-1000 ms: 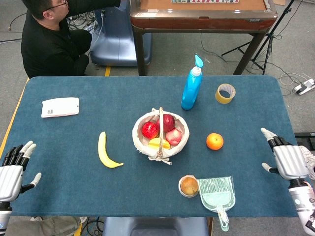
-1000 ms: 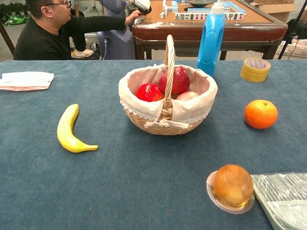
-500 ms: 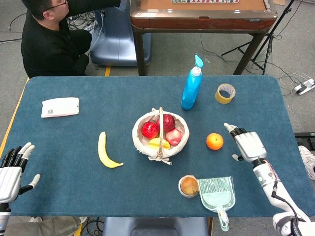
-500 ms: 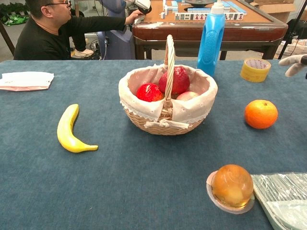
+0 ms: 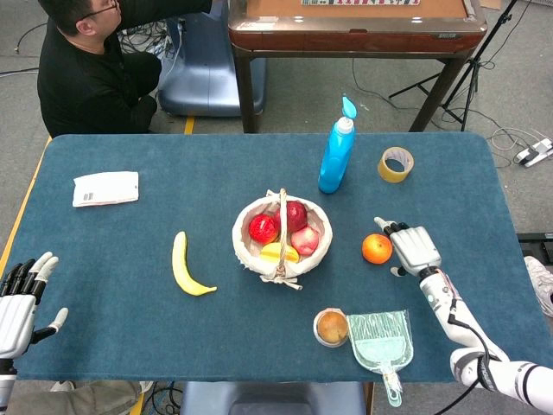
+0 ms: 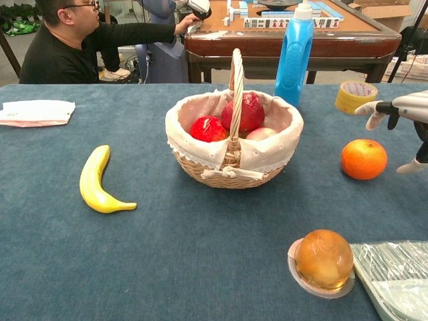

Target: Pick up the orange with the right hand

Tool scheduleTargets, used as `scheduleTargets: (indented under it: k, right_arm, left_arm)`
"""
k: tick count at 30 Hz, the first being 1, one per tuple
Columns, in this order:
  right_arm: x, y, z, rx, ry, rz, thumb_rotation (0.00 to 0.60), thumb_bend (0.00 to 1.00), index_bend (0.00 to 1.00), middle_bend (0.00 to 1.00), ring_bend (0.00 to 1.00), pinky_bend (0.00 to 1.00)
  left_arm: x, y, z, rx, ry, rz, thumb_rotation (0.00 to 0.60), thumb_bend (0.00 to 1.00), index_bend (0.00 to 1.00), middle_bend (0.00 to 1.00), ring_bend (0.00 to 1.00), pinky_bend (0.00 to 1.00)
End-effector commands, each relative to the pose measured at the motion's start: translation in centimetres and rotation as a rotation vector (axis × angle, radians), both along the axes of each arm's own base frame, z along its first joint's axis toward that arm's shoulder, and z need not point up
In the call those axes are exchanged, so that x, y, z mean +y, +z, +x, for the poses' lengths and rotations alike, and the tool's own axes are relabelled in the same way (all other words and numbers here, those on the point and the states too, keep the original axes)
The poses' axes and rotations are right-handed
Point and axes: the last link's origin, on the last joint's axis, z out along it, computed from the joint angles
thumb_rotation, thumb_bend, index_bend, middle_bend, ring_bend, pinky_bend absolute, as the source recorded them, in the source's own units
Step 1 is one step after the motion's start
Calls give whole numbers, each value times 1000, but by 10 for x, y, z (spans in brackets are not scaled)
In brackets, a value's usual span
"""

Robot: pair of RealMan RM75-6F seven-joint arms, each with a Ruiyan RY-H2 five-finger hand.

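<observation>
2 hands are showing, and only the right hand [image 5: 413, 249] is working: it is hovering just beside the orange [image 5: 377, 249], at the fruit's 3 o'clock in the head view, with its fingers spread and holding nothing. In the chest view the right hand [image 6: 401, 114] is reaching in from the edge, fingers [image 6: 368, 108] extending above and beyond the orange [image 6: 364, 159] while the thumb is hanging lower on the near side; whether anything is touching the peel is hard to say, but a gap seems to be showing. The orange is sitting on the blue counter [image 5: 130, 259], at the 3 o'clock side of the basket [image 5: 281, 233] and at 6 o'clock from the tape roll [image 5: 396, 164].

Judging by its look, the orange is firm, round and light, with a dimpled peel giving fair friction, yet it is likely to roll if nudged from 1 side. The safest hold is wrapping around its widest band, fingers on the far side and thumb opposing near, squeezing moderately.

The left hand [image 5: 19, 298] is idling at the counter's 8 o'clock corner, fingers apart and empty.
</observation>
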Motion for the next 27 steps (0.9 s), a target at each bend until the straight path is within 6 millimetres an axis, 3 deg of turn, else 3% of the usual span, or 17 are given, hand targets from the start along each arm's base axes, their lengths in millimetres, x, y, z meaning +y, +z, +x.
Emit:
scheduleTargets:
  k: [1,5,9,14,19,27]
  right_arm:
    - [-6,-10,-1,17,-9,22,600,44,126,225,239,522]
    - [-13,-17,-2,21,-24,20,600,58,191,256,260,522]
    - [-15,-25,-2,43,-16,28,600,145,276,305,312,523]
    - [-14,-23,4,42,-3,19,600,211,444,390,394,550]
    - [-8,-1,18,-34,3,-21,600,233,506,426,433,592]
    - [-2,43,51,-185,75,-97,600,232,506,426,436,594]
  left_arm:
    - [0,0,0,-1,0,2,600,333,36,0,0,2]
    - [1,0,1,0,-4,2,600,333,36,0,0,2]
    - [1,0,1,-1,-5,2,600,333,37,0,0,2]
    - [0,1,0,2,2,5,600,333,37,0,0,2]
    - [0,2,0,-1,2,8,600,333,36,0,0,2]
    - [0,3,1,-4,-5,14,600,333,36,0,0,2]
